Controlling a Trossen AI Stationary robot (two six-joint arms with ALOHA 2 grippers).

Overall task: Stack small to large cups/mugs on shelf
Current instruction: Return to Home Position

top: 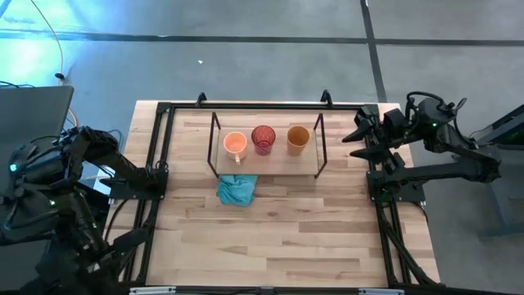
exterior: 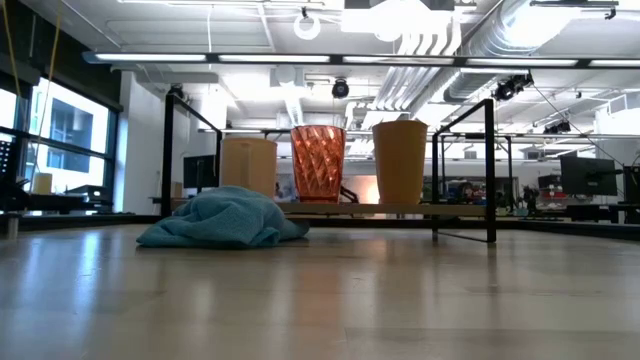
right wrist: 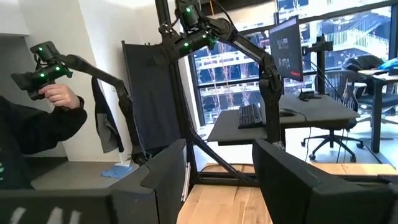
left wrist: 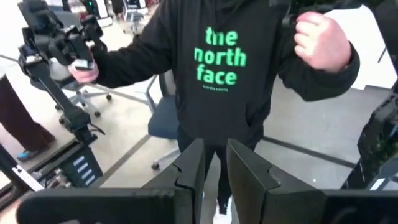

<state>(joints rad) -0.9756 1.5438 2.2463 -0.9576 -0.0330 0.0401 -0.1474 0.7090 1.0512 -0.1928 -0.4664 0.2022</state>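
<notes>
The shelf (top: 278, 164) (exterior: 400, 209), a wood board in a thin black wire frame, stands toward the table's far edge. Three cups stand upright on the board in a row: a light orange mug (top: 235, 145) (exterior: 248, 165), a red patterned cup (top: 263, 139) (exterior: 318, 163) and an amber tumbler (top: 298, 139) (exterior: 400, 162). My right gripper (top: 360, 137) (right wrist: 217, 174) is open, level with the shelf at the table's right edge and touching nothing. My left gripper (left wrist: 216, 177) is drawn back beyond the table's left edge, its fingers a narrow gap apart, holding nothing.
A crumpled teal cloth (top: 237, 189) (exterior: 225, 219) lies on the table just in front of the shelf's left half. Black frame rails (top: 160, 164) run along the table's sides. A person in a black hoodie (left wrist: 224, 62) stands beside the table, holding control handles. Bare wood (top: 270, 238) lies toward the near edge.
</notes>
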